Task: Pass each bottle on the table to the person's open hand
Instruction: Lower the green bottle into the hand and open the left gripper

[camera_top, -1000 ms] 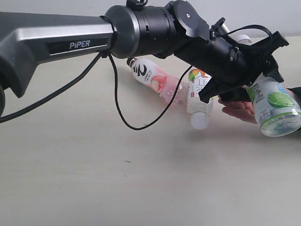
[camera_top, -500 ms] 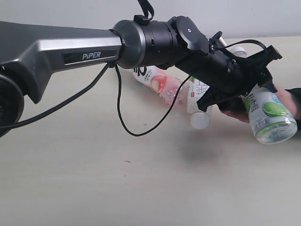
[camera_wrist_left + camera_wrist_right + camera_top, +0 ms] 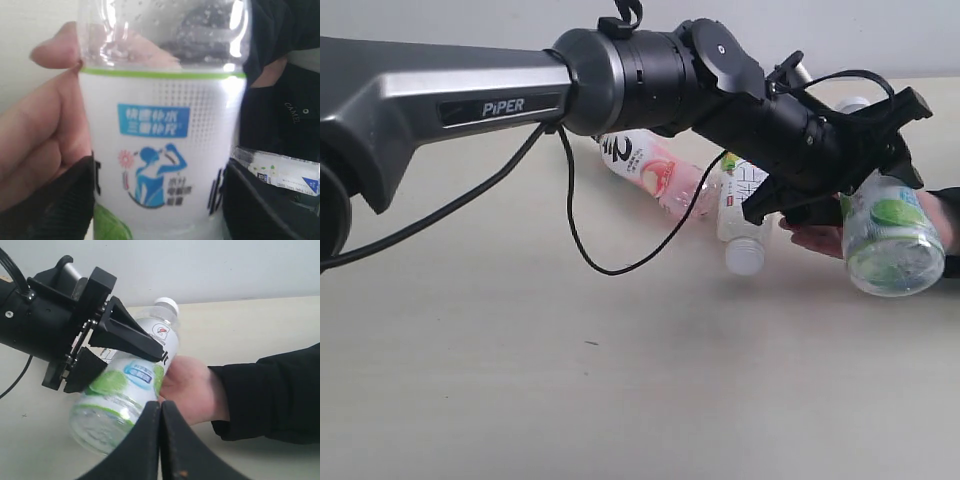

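My left gripper is part open around the lime-green bottle, its black fingers pressed on both sides of the label. The bottle is off the table, white cap away and clear base toward the exterior camera. The person's open hand lies against the bottle's side. The pink-white bottle and the orange-green bottle lie on the table behind the arm. My right gripper is shut and empty, close to the hand.
The person's dark sleeve reaches in from the right. A white, leafy-printed label shows past the held bottle. The left arm and its hanging cable span the back of the table.
The left gripper has tipped the lime-green bottle so that its clear base faces the exterior camera more, and shifted it slightly left over the hand. The lying bottles have not moved.
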Action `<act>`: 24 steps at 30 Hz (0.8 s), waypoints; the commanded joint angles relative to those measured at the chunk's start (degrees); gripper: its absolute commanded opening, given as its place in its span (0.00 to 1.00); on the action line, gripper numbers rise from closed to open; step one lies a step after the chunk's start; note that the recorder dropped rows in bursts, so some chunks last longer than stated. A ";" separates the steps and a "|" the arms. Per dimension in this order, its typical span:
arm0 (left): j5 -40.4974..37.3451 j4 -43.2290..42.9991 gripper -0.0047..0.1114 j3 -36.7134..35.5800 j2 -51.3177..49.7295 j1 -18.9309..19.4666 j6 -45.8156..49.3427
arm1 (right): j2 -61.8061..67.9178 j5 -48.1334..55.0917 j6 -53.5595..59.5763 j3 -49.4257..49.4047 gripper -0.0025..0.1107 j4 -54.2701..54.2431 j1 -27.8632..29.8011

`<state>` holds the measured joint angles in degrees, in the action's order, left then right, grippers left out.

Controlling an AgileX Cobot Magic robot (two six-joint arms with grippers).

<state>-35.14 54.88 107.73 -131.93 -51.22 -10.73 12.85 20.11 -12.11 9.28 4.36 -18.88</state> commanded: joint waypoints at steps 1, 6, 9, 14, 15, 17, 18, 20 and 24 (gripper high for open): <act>-1.30 0.14 0.60 0.23 1.47 -0.15 1.46 | -0.17 -0.93 -0.02 -0.30 0.02 0.07 0.19; 0.44 -0.45 0.60 0.23 0.39 -0.15 1.48 | -0.17 -0.93 -0.02 -0.30 0.02 0.07 0.19; 2.18 -0.23 0.60 0.23 -0.32 -0.38 1.36 | -0.17 -0.93 -0.02 -0.30 0.02 0.07 0.19; 3.23 -0.30 0.60 0.23 -0.94 -1.42 1.14 | -0.17 -0.93 -0.02 -0.30 0.02 0.07 0.19; 3.64 -0.30 0.60 0.23 -0.94 -1.56 0.66 | -0.17 -0.93 -0.02 -0.30 0.02 0.07 0.19; 4.97 -0.30 0.60 0.23 -0.94 -1.80 0.02 | -0.17 -0.93 -0.02 -0.30 0.02 0.07 0.19; 5.51 -0.42 0.60 0.23 -0.94 -1.92 0.02 | -0.17 -0.93 -0.02 -0.30 0.02 0.07 0.19; 5.96 -1.01 0.60 0.23 -0.94 -2.00 0.02 | -0.17 -0.93 -0.02 -0.30 0.02 0.07 0.19; 5.96 -2.08 0.65 0.23 -0.94 -2.00 0.02 | -0.17 -0.93 -0.02 -0.30 0.02 0.07 0.19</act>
<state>-30.29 53.70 107.73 -132.94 -52.98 -10.47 12.85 19.99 -12.11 9.28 4.36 -18.88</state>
